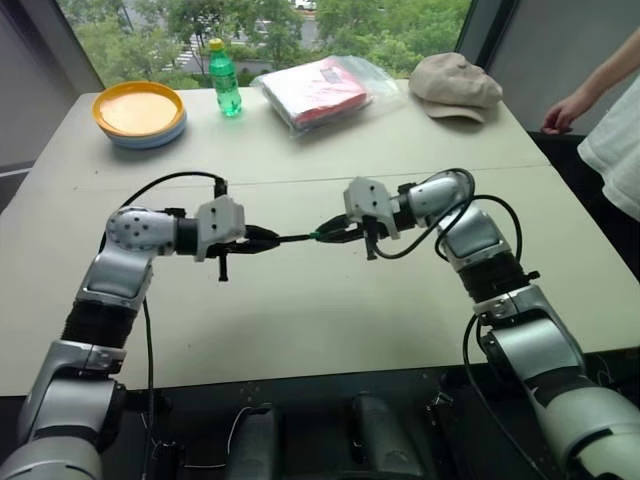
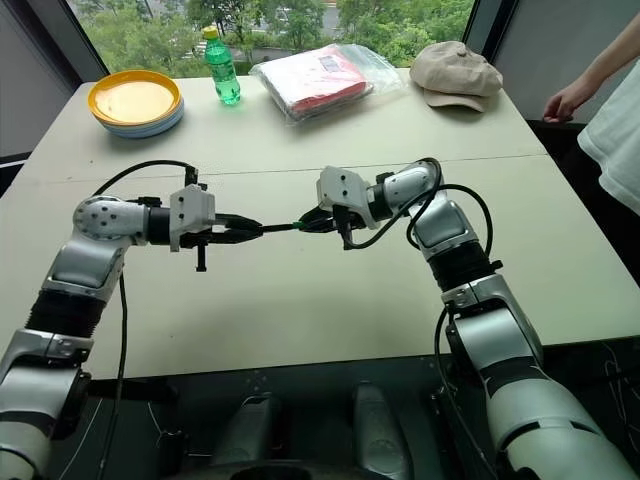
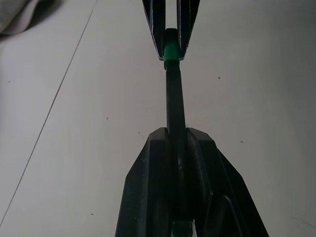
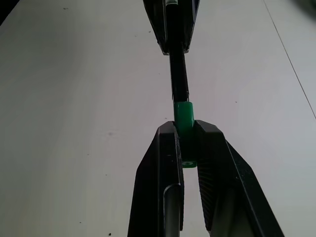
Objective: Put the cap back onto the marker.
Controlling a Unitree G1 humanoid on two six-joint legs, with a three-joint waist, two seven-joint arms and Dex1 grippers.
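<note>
Meeting above the table (image 1: 300, 320), the left fingers (image 3: 148, 187) are squeezing the marker (image 3: 175, 103), pointing straight into the cap (image 4: 184, 118) pinched by the right fingers (image 4: 163, 177).

Both arms reach inward above the table, tips facing; left gripper (image 1: 268, 239) clamped tight; right gripper (image 1: 330, 233) likewise clamped.

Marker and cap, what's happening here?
The left gripper is shut on the marker, the right gripper on the green cap. They face each other above the table, and the marker's end meets the cap's mouth. How far it is seated cannot be told. Plates, a bottle, a bag and a hat sit at the far edge; a person's hand is nearby.
</note>
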